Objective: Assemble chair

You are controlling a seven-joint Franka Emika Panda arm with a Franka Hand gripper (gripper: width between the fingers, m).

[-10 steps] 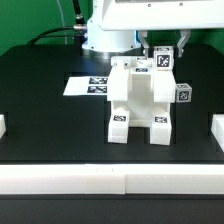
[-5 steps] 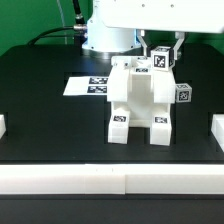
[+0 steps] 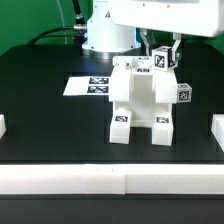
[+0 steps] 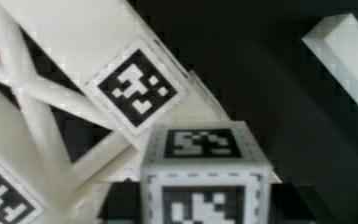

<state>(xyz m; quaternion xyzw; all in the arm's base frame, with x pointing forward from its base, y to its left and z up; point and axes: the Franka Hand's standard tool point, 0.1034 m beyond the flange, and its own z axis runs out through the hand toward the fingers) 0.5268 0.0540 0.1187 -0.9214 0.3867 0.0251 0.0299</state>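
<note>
The partly built chair (image 3: 138,100) stands in the middle of the black table, a blocky white structure with two tagged feet at its front. My gripper (image 3: 164,52) is at its top, on the exterior view's right, opening around a small white tagged block (image 3: 163,62) that sits at the chair's upper corner. In the wrist view the block (image 4: 202,165) lies between my dark fingers (image 4: 126,203), right beside the chair's white slanted bars and a tag (image 4: 137,85). Whether the block touches the chair I cannot tell.
The marker board (image 3: 84,86) lies flat behind the chair on the exterior view's left. Another tagged white block (image 3: 183,93) sits by the chair's right side. White rails border the table at the front (image 3: 110,180), left (image 3: 3,126) and right (image 3: 217,128).
My gripper and the block have turned. The chair has shifted slightly to the exterior view's right.
</note>
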